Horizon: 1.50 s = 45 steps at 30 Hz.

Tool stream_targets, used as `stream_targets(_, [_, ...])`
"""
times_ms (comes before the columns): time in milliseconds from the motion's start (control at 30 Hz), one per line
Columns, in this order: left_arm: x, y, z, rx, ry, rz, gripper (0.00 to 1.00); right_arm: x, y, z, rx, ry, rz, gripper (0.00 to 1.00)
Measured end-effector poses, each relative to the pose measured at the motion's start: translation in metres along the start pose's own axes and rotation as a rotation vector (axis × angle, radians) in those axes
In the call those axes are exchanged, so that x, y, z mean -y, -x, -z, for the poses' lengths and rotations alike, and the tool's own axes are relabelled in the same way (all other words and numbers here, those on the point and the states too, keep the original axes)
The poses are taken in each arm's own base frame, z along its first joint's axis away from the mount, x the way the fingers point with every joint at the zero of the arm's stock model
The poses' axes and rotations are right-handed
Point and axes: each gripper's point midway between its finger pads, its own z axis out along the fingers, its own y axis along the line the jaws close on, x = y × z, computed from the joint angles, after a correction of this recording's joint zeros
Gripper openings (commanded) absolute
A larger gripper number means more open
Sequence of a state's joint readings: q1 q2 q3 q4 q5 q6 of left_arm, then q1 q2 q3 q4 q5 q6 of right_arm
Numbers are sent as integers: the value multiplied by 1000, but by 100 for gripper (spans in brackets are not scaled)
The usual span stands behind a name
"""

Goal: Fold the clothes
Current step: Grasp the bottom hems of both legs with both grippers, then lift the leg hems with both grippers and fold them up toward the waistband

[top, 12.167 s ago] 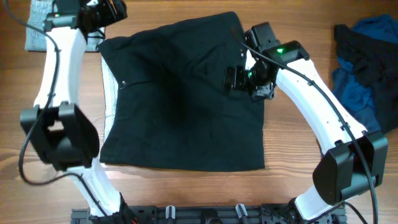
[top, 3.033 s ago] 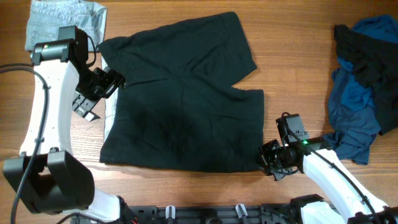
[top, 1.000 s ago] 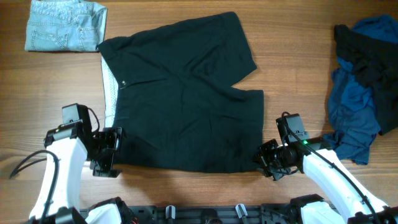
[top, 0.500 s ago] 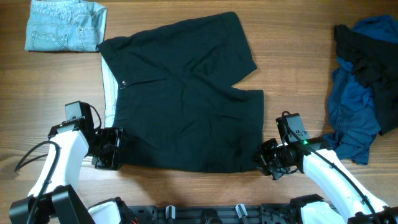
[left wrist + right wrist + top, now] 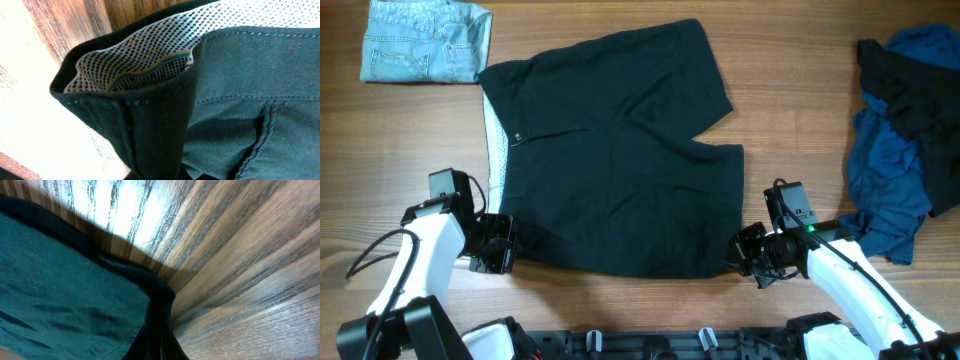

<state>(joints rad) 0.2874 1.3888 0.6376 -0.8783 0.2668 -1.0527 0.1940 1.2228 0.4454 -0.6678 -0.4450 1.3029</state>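
Two pincers had hold of cloth on the desk (image 5: 380, 150). At the far left we saw a folded light-blue denim garment (image 5: 425, 40) lying apart. The left pincer (image 5: 504, 247) was clamped tight on the near-left waistband corner of the black shorts (image 5: 620, 160), where the dotted pale lining (image 5: 145, 47) showed. The shorts lay spread flat mid-desk. The right pincer (image 5: 738, 257) was closed on their near-right hem corner. A heap of blue garments (image 5: 900, 140) sat at the right edge.

Black shorts (image 5: 620, 160), white black-dotted lining (image 5: 125, 50), light-blue denim garment (image 5: 425, 40).
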Motion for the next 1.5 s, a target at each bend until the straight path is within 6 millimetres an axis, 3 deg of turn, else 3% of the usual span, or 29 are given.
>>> stream_targets(300, [-6, -4, 2, -16, 31, -14, 4, -8, 0, 4, 4, 15, 9, 4])
stream_targets(600, [15, -2, 29, 1, -2, -96, 4, -44, 5, 36, 78, 53, 134, 4])
stream_targets(867, [-2, -14, 42, -16, 29, -101, 4, -68, 11, 66, 169, 62, 247, 4])
stream_targets(1067, [-8, -23, 63, 22, -35, -123, 4, -73, 15, 82, 232, 32, 317, 4])
stream_targets(1300, [-21, -35, 83, 62, -99, -150, 4, -108, 20, 117, 353, 86, 481, 4])
stream_targets(1500, [-15, -43, 105, 85, -161, -182, 4, -147, 17, 149, 432, 170, 587, 4])
